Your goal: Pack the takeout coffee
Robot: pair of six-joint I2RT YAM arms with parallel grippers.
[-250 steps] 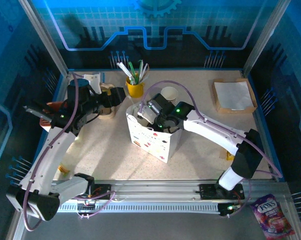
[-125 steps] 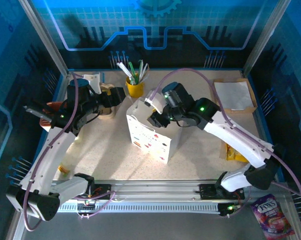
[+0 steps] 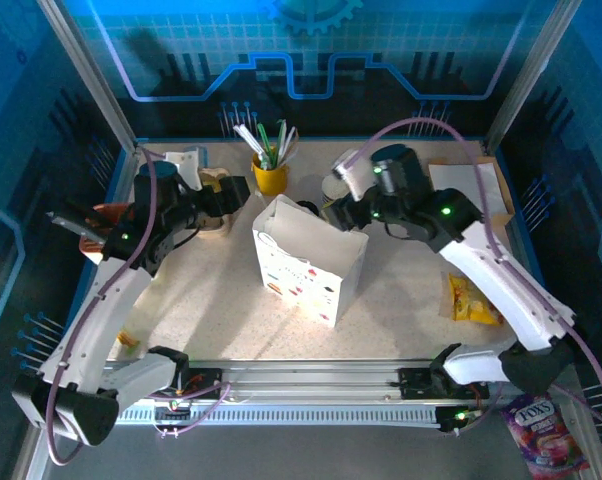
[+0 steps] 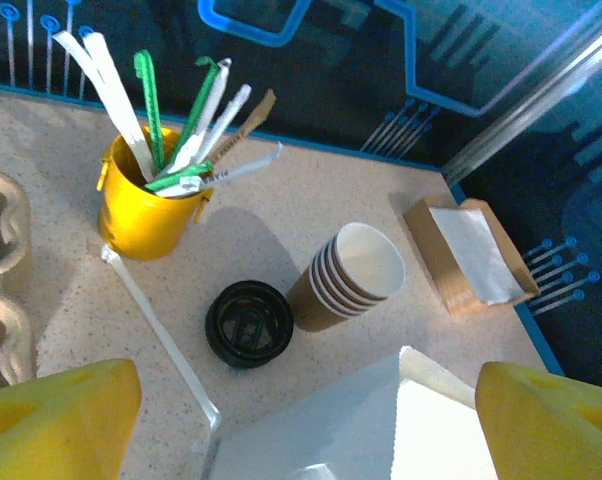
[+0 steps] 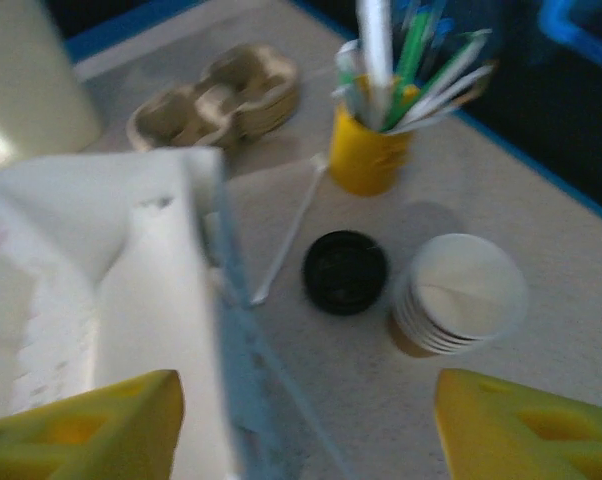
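**Right arm out of the bag, claw spread and empty**

A second ago the right claw (image 5: pixel 306 385) was sunk into the mouth of the white paper bag (image 3: pixel 301 280). It has since lifted out and swung to about one o'clock of the bag, and its jaws have parted. In the wrist view the yellow fingers stand wide with nothing between them. That reads as a drop-off, probably one coffee left inside. The bag's interior is blurred, though, so no cup can be made out there.

No takeout coffee can be seen, only a loose black lid (image 4: pixel 248 322). It lies on the bench (image 3: pixel 211 300) at twelve o'clock of the bag, just beside the stack of lidless cups (image 4: pixel 351 280), with the yellow utensil cup (image 4: pixel 141 210) near its ten o'clock.

The left claw (image 4: pixel 309 375) has not moved. It hangs wide and empty at ten o'clock of the bag. The right claw is nearer the lid and looks better placed for the next pick.
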